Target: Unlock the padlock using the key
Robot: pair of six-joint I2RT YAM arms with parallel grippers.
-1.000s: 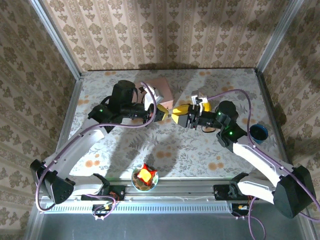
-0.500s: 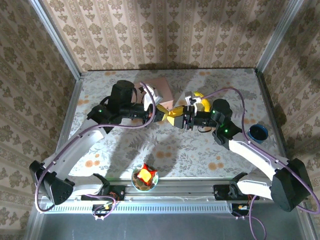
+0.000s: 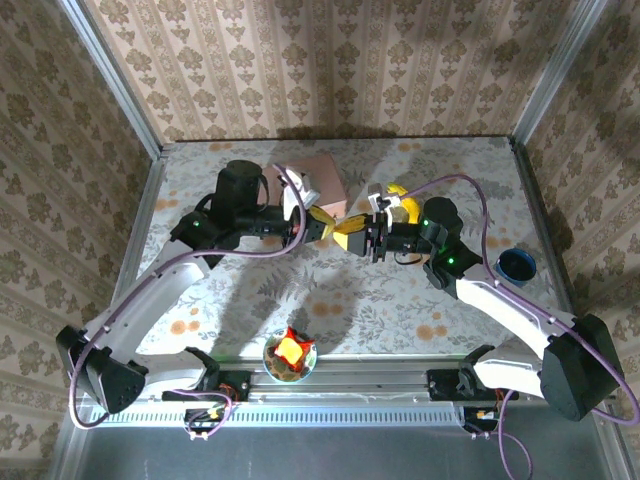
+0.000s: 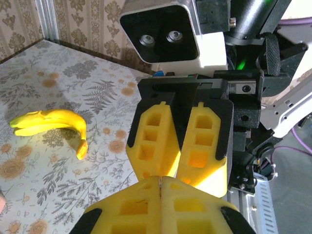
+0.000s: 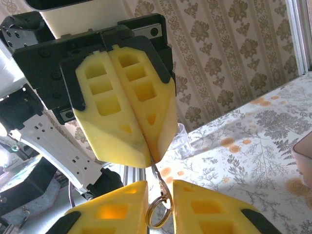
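The left gripper (image 5: pixel 148 157) is pressing its fingers fully together on the thin key (image 5: pixel 156 176), holding it above the table between the two arms, near the pink box (image 3: pixel 326 176). The key's ring (image 5: pixel 157 226) is sitting in the narrow gap of the right gripper (image 5: pixel 160 190), whose fingers (image 5: pixel 113 209) are standing slightly apart; whether they are pinching the ring I cannot tell

Cannot make out most of the key (image 5: pixel 155 172), buried between the closed pads of the left gripper (image 5: pixel 150 157); just a bare sliver poking out, details too fine to read. Cannot tell if gripping or merely flanking the ring (image 5: pixel 158 213) with the right gripper (image 5: pixel 160 186), fingers cut off by the lower edge. Cannot pick out the padlock, hidden or too small. From above, banana (image 3: pixel 398 191) half covered by the right wrist, pink box (image 3: pixel 326 176) partly by the left.
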